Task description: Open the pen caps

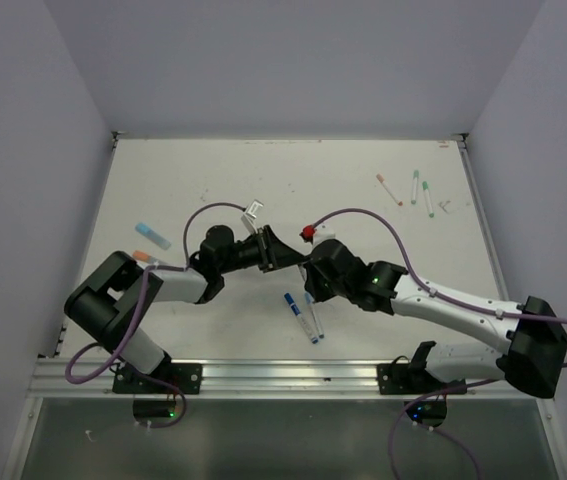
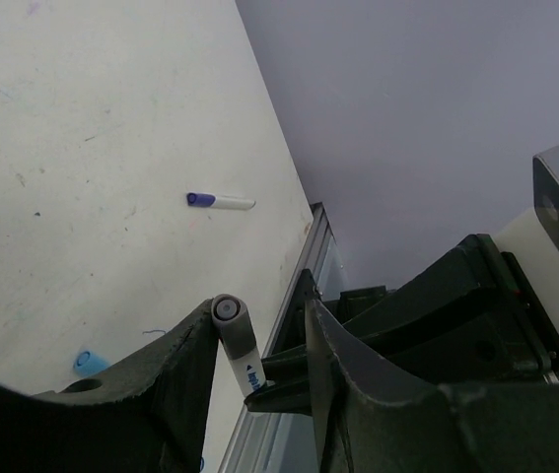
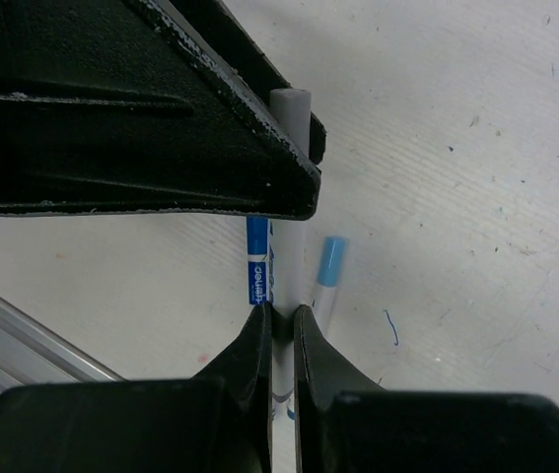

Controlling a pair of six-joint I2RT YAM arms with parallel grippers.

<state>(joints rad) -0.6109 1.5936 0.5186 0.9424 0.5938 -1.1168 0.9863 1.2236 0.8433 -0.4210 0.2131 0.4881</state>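
Risk is sitting mostly with the left gripper [image 2: 259,330]. Its jaws are standing half apart, and the held pen [image 2: 248,372] is leaning on one finger [image 2: 175,379] only, with a gap showing to the other.

Right gripper [image 3: 281,315] is pinching the white barrel tight, well below the grey end [image 3: 291,106], mid-air over the table [image 1: 213,175]. I am reading this as the set-up for a cap pull.

I am not managing to tell whether that grey end is a cap or the barrel's tail. Pulling on the tail would be achieving nothing.

If the left jaws are shutting off-centre, they are likely shoving the pen sideways and levering it in the right grip, or skidding off the tip. A pull off the pen's axis is risking a bent or dropped pen.

Two loose pens [image 1: 299,315] are lying just beneath on the table, so a dropped pen would be landing among them.
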